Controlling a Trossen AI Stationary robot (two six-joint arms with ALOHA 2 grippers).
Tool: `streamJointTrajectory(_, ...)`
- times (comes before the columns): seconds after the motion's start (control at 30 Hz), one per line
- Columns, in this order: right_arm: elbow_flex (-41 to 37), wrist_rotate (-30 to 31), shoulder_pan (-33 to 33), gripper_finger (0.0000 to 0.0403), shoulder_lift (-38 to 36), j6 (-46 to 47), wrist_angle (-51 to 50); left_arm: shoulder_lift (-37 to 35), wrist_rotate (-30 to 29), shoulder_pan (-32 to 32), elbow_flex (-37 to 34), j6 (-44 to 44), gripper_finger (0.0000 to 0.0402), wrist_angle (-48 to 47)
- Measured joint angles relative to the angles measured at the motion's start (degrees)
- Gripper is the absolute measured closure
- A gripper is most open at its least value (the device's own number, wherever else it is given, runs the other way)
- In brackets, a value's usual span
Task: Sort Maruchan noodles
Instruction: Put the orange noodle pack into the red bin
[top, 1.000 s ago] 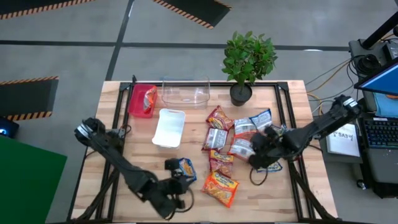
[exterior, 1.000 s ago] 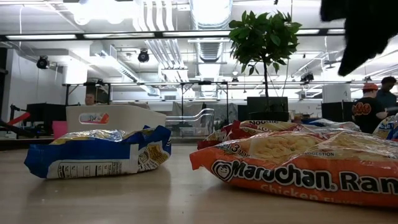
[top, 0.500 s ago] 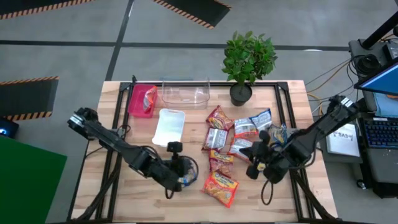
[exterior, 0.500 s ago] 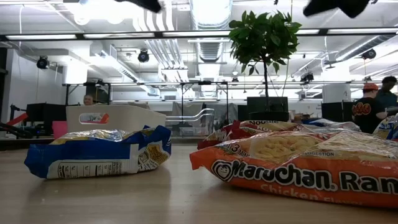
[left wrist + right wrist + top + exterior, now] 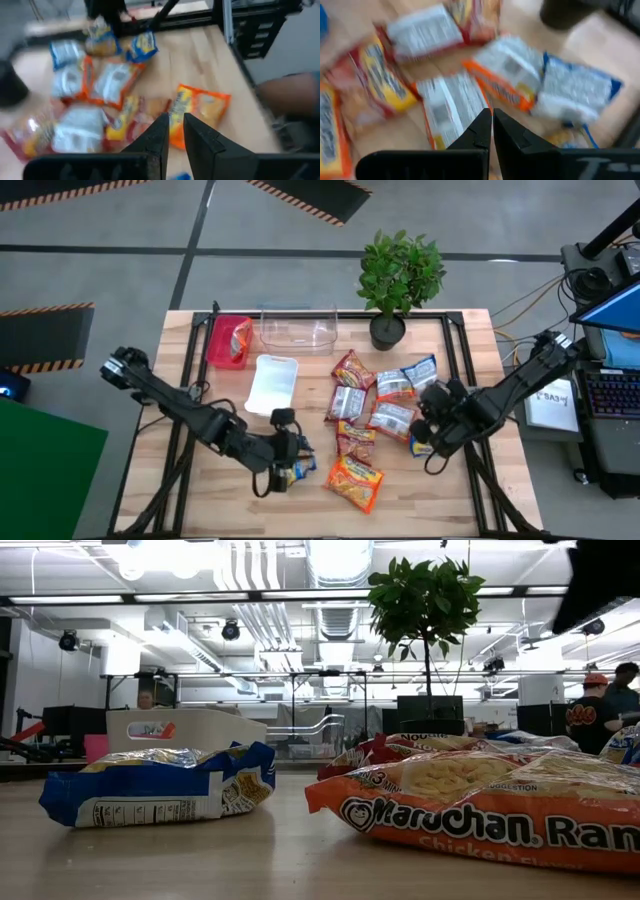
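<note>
Left gripper (image 5: 284, 460) hovers over the blue-and-yellow crinkly plastic noodle packet (image 5: 297, 469) near the table's front edge, fingers (image 5: 158, 136) nearly together, a narrow gap, nothing held. Right gripper (image 5: 430, 418) is above the right end of the packet pile, fingers (image 5: 481, 131) almost touching, empty. Orange flat Maruchan ramen packet (image 5: 354, 481) lies just beside the blue one; the other packets (image 5: 372, 402) cluster mid-table on the light wooden table (image 5: 230, 500). One red-brown packet (image 5: 240, 340) sits in the red rectangular plastic tray (image 5: 218, 343).
</note>
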Motion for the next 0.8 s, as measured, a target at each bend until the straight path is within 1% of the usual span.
streamJointTrajectory(0.07,-0.65,3.25,-0.10,0.0394,0.04,-2.72,5.07,1.42,-2.77,0.43,-0.73,3.49,0.0362,0.77)
streamJointTrajectory(0.13,-1.57,5.10,-0.06,0.0393,0.56,-7.87,12.39,2.30,-5.67,1.09,-0.77,4.24,0.0362,0.68)
streamJointTrajectory(0.2,-2.93,4.83,-0.45,0.0389,1.36,-13.75,18.54,3.13,-6.13,2.69,-0.71,3.76,0.0362,1.98)
streamJointTrajectory(0.3,-4.26,2.67,-2.95,0.0366,3.29,-17.61,21.20,5.34,-3.96,5.98,-0.67,0.06,0.0362,5.05)
streamJointTrajectory(0.43,-6.06,0.27,-6.68,0.0306,4.25,-16.62,20.69,6.80,-3.14,9.09,-0.68,-1.31,0.0362,6.87)
streamJointTrajectory(0.53,-8.49,0.27,-8.87,0.0251,4.17,-16.01,20.33,6.63,-3.12,10.71,-0.68,-0.46,0.0362,6.75)
streamJointTrajectory(0.67,-10.30,-2.36,-12.45,0.0184,3.44,-18.86,20.04,4.04,-2.91,12.26,-0.70,6.18,0.0362,5.43)
streamJointTrajectory(0.73,-11.23,-3.10,-14.73,0.0158,3.40,-20.82,21.14,2.55,-2.11,12.82,-0.66,10.27,0.0362,4.30)
streamJointTrajectory(0.8,-12.21,-3.16,-16.71,0.0137,3.76,-24.02,23.64,1.55,-0.41,13.12,-0.66,12.57,0.0362,3.52)
